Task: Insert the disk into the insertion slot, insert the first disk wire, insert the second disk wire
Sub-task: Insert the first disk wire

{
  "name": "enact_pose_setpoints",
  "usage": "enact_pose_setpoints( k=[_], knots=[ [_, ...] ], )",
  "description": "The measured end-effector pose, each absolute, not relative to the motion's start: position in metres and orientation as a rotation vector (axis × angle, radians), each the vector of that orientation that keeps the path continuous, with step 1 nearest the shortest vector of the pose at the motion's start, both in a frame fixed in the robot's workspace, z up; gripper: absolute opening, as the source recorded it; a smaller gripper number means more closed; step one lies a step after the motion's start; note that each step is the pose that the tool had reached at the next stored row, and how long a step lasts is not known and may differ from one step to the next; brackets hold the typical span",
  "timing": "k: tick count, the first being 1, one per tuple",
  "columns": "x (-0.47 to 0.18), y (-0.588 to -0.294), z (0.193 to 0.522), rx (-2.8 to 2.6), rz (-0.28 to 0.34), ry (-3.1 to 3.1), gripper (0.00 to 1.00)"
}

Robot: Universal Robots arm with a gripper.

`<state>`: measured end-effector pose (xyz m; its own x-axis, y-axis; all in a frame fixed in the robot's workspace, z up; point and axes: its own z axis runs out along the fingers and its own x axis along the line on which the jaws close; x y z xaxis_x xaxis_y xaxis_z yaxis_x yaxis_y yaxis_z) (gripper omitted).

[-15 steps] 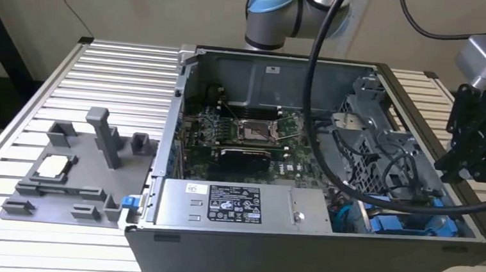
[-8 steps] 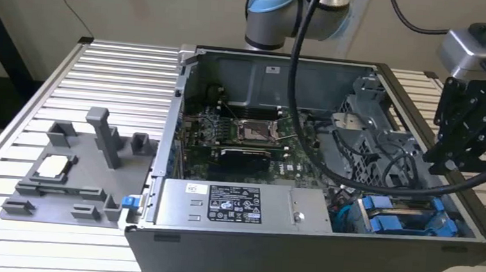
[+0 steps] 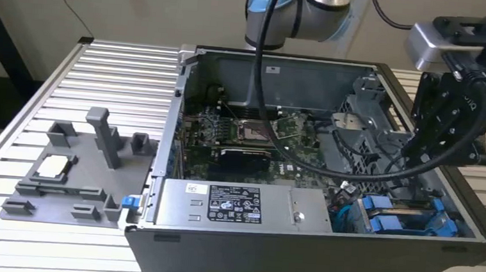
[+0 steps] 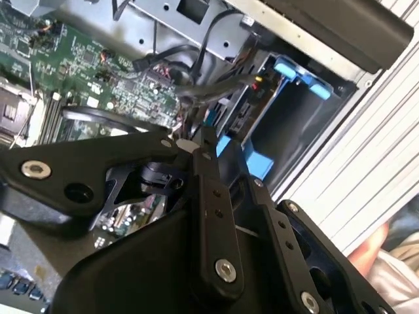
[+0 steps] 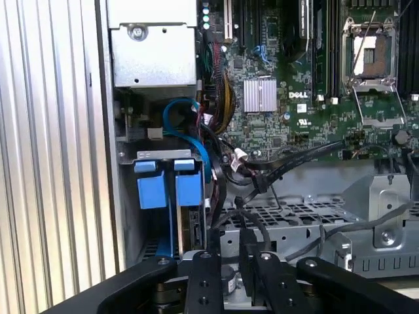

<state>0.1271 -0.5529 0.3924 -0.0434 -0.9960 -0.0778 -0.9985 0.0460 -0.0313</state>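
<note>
While jaws hang above the drive bay (image 5: 163, 155), they are partly open | blue carriers (image 5: 150, 186) in bay: 2

Table (image 3: 111, 69): ribbed bare metal, satin finish. Computer case (image 3: 303, 259): matt dark grey sheet metal. Power supply cover (image 3: 311, 211): dull bare metal, paper label (image 3: 234, 204). Fixture (image 3: 71, 146): matt grey plastic.

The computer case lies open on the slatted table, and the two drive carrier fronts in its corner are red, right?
Not red: the first wrist view shows the two carrier fronts bright blue. The computer case does lie open on the slatted table.
</note>
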Motion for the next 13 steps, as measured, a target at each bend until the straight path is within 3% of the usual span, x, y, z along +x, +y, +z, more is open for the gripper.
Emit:
enact_pose_setpoints(
  k=[13],
  knots=[
    [0.101,-0.537,0.383,-2.123,0.029,2.190,0.27]
  ],
)
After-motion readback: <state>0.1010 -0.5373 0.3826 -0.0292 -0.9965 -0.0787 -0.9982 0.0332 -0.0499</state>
